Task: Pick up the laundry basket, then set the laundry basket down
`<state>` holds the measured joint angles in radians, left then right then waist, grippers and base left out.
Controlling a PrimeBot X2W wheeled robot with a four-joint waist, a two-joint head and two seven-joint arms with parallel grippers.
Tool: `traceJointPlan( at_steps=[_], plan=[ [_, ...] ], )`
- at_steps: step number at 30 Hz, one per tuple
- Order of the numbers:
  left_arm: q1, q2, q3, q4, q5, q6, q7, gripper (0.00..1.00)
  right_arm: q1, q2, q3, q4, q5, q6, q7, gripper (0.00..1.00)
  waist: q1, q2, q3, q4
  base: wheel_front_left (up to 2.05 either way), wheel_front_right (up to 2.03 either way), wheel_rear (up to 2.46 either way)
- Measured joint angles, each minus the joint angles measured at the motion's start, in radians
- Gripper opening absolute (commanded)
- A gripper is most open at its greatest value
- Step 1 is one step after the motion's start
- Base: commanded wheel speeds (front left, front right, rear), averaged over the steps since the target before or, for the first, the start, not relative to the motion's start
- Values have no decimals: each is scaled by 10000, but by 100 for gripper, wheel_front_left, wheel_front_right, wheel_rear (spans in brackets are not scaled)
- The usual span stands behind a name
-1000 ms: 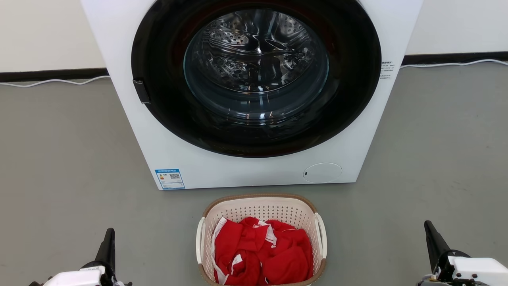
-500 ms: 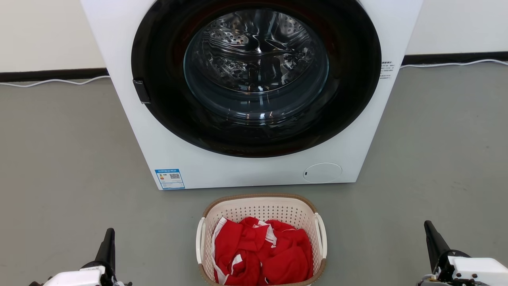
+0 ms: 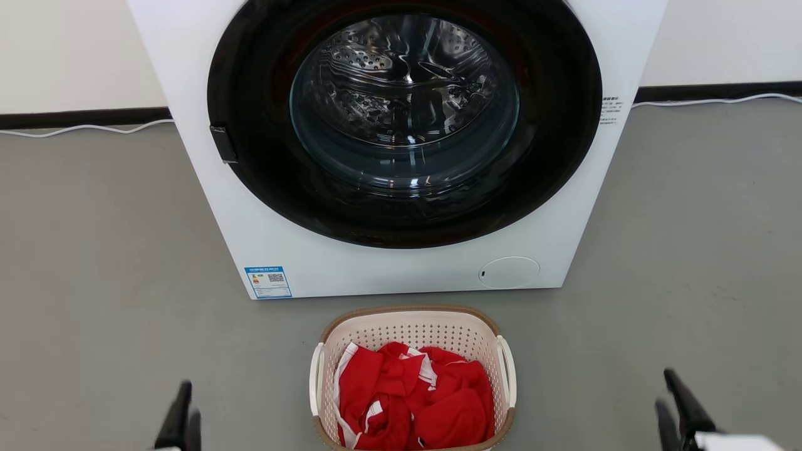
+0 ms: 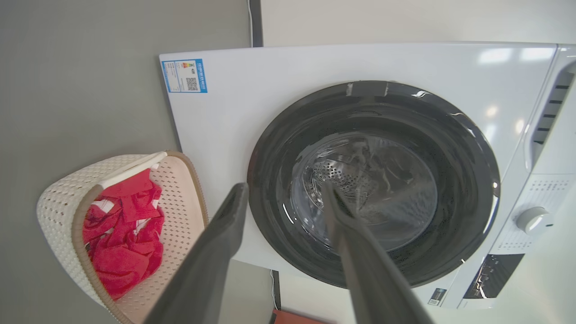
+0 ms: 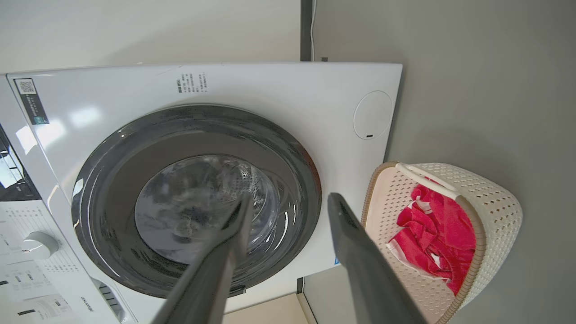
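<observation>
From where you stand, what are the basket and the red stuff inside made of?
Basket: looks like matte cream plastic, given its even rows of punched holes; its brown rim looks woven, probably moulded plastic too. Red stuff: soft cloth, judging by its crumpled folds.

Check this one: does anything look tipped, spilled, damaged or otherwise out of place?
Nothing stands out. The laundry basket sits upright on the floor in front of the washing machine, with the red clothes all inside and nothing spilled. The left gripper and right gripper are open, clear of it.
</observation>
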<state>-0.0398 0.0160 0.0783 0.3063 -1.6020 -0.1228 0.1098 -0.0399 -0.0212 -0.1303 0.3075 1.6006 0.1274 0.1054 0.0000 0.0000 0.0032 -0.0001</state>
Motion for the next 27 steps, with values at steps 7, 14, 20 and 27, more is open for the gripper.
traceJointPlan(
  at_steps=[7, 14, 20, 27],
  plan=[
    [388, -144, -142, 288, 0, 10, -123, 100, 390, 148, 113, 224, -6, -2, -40, 100, 6, 0, -7, 4, 0, 0, 0],
    [388, -130, -345, 236, 2, 10, -341, 100, 397, 142, 198, 33, -326, -2, -307, 100, 5, 0, 3, 6, 0, 0, 0],
    [388, -100, -441, 222, 272, 10, -518, 100, 403, 128, 253, -84, -999, -2, -458, 100, 4, 0, 6, 9, 0, 0, 0],
    [388, -77, -510, 221, 897, 10, -706, 100, 404, 113, 349, -295, -2107, -2, -671, 100, 4, 0, -2, 16, 0, 0, 0]
  ],
)
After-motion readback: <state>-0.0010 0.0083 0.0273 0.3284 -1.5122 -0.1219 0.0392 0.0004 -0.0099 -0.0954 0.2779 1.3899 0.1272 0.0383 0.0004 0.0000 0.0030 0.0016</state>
